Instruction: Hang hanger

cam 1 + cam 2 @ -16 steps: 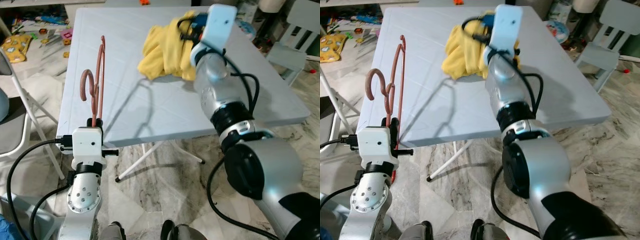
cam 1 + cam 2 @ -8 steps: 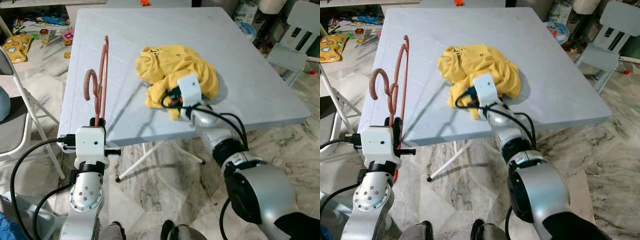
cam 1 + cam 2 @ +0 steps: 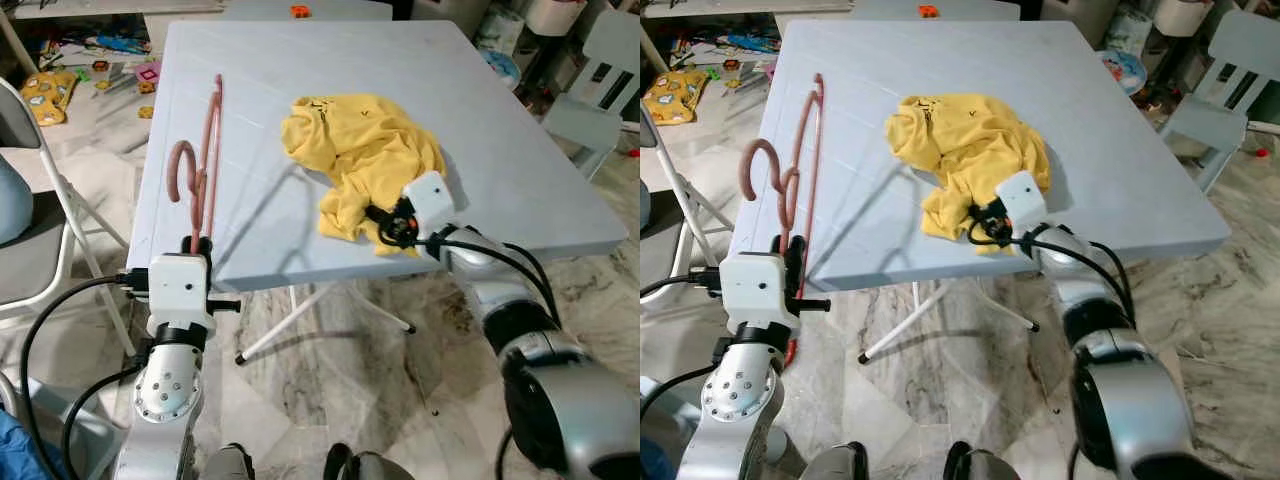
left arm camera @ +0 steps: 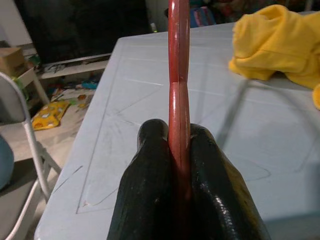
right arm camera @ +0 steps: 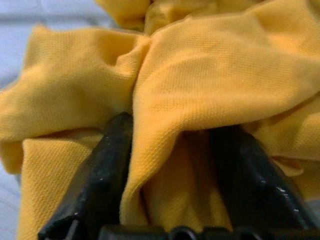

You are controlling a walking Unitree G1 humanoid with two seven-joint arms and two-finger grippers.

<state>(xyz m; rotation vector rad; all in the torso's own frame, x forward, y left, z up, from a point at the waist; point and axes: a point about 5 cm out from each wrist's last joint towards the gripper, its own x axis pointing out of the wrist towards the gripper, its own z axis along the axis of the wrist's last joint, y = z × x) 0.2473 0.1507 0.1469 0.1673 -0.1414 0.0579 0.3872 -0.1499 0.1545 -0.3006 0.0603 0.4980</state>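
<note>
A red-brown hanger (image 3: pixel 205 150) stands upright over the front left corner of the grey table (image 3: pixel 500 130), its hook curling left. My left gripper (image 3: pixel 197 240) is shut on the hanger's lower end, the two fingers pressed against the red bar (image 4: pixel 178 100). A crumpled yellow shirt (image 3: pixel 360 150) lies on the middle of the table. My right gripper (image 3: pixel 385 222) is at the shirt's near edge, close to the table's front. Its fingers (image 5: pixel 100 170) stand apart, open, with a fold of yellow cloth (image 5: pixel 200 90) bulging between them.
A folding chair (image 3: pixel 40 200) stands left of the table, close to my left arm. A white chair (image 3: pixel 600 80) is at the back right. Toys (image 3: pixel 60 90) litter the floor at the back left. The table's white legs (image 3: pixel 300 320) cross below its front edge.
My right arm came down from high above the table with the shirt, which now lies crumpled. The gripper has slid right along the shirt's near edge. The left arm stays still.
</note>
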